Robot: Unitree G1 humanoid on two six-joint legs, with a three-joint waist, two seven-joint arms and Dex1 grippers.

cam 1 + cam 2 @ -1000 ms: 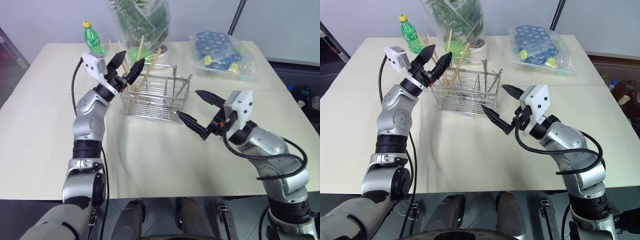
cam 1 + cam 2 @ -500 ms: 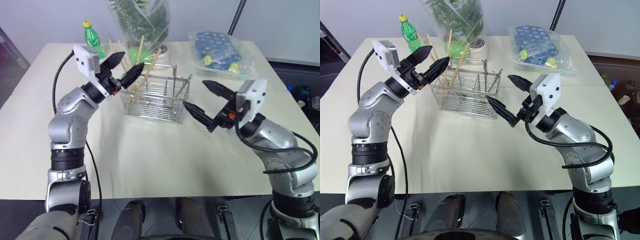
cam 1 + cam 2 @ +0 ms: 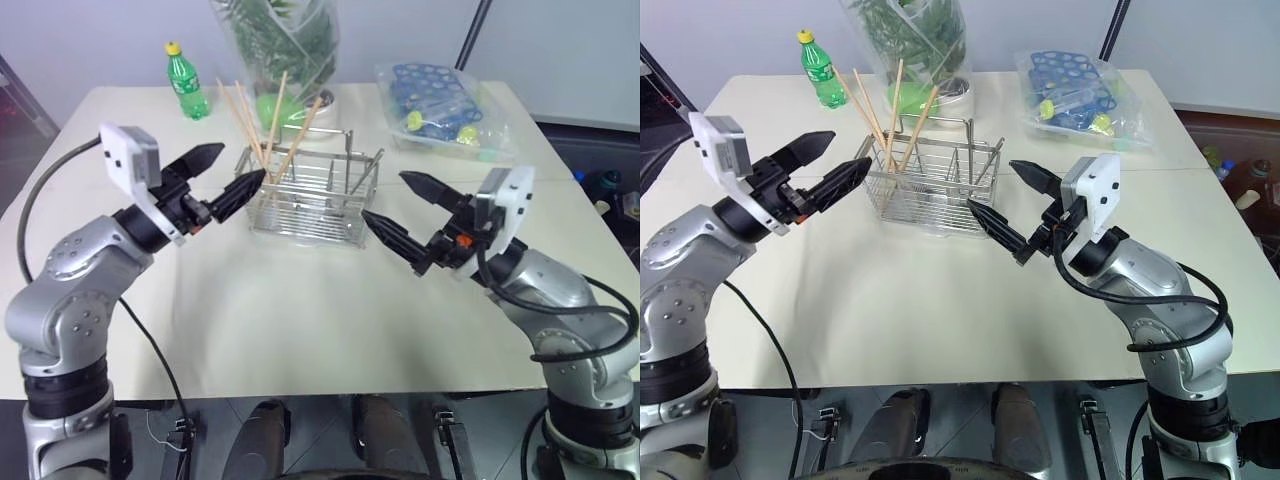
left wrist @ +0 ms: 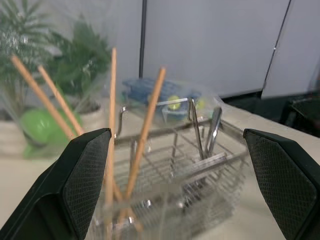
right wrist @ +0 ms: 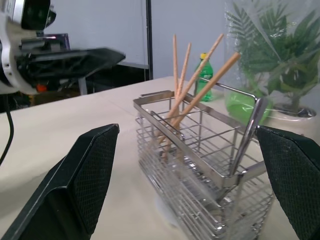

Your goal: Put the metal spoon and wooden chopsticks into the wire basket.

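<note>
The wire basket (image 3: 312, 196) is seen standing upright on the pale bench (image 3: 300, 320), toward the far middle of it. Four wooden chopsticks (image 3: 262, 130) are held in the basket's left-hand end, leaning apart so that their tops fan out above the rim. The metal spoon (image 5: 248, 135) is propped in the basket's right-hand end, with its slim handle leaning against the wire and rising toward the handle bar; its bowl cannot be made out through the grid.

The left pincer (image 3: 228, 175) is held in the air just to the left of the basket, pointing toward it, with its two black fingers spread wide and nothing between them. The right pincer (image 3: 405, 210) is held in the air just beside the basket's right front corner, also pointing toward it, its fingers likewise spread wide and empty. Neither pincer is seen touching the basket.

Behind the basket, a green plant wrapped in clear plastic (image 3: 285, 45) is placed at the far edge of the bench, with a green bottle (image 3: 187, 80) to its left. A clear bag of blue and yellow items (image 3: 445, 110) is laid at the far right.
</note>
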